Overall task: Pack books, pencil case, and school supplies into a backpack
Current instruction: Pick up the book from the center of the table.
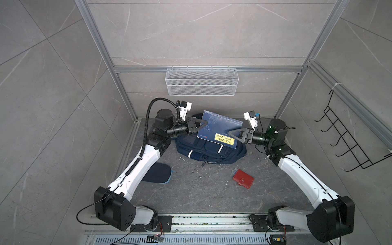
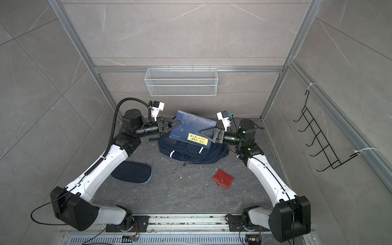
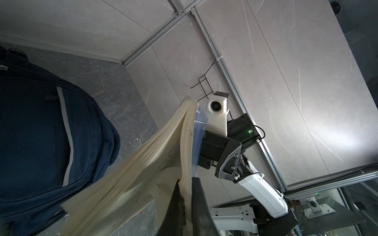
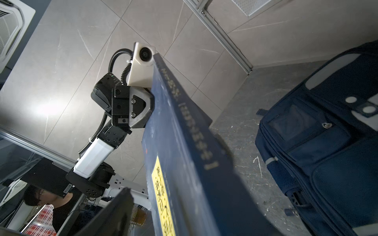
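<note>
A navy book hangs tilted just above a navy backpack. The left gripper pinches one edge tight. The right gripper straddles the opposite edge, jaws apart.

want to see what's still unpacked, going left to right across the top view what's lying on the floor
soft navy fabric pouch with light-blue edge → large navy fabric backpack → small red leather-look snap case

Left arm jaws clamped; right arm jaws parted.
</note>
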Action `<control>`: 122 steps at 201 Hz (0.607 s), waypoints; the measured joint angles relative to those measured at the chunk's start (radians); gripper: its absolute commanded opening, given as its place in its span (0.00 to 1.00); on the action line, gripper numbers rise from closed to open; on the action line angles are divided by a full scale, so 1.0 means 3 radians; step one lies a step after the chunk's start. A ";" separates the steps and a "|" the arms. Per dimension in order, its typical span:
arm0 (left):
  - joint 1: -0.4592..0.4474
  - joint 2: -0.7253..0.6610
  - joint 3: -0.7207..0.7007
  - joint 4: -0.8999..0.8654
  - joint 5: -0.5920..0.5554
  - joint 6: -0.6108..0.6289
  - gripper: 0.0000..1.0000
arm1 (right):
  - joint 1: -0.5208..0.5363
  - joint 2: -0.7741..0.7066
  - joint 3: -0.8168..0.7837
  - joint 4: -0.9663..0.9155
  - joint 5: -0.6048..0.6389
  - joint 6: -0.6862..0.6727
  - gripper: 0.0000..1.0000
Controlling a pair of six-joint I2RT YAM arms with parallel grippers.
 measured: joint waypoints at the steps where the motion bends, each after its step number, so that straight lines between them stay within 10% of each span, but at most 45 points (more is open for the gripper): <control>1: 0.0000 0.0000 -0.0001 0.0001 0.0000 -0.0001 0.00 | 0.0000 0.0000 0.0000 -0.0004 0.0004 0.0009 0.57; 48: 0.0000 0.0055 -0.0017 0.0050 -0.0019 -0.0042 0.10 | -0.0001 -0.0009 -0.0004 -0.0036 0.0031 -0.0076 0.00; 90: -0.0027 0.0189 0.0141 -0.0575 -0.0460 0.0258 0.78 | -0.0051 -0.0013 0.0326 -0.1061 0.0668 -0.0678 0.00; 122: -0.0210 0.0390 0.0468 -0.1264 -0.1166 0.0607 0.82 | -0.0081 -0.0024 0.0896 -0.2079 0.1844 -0.1190 0.00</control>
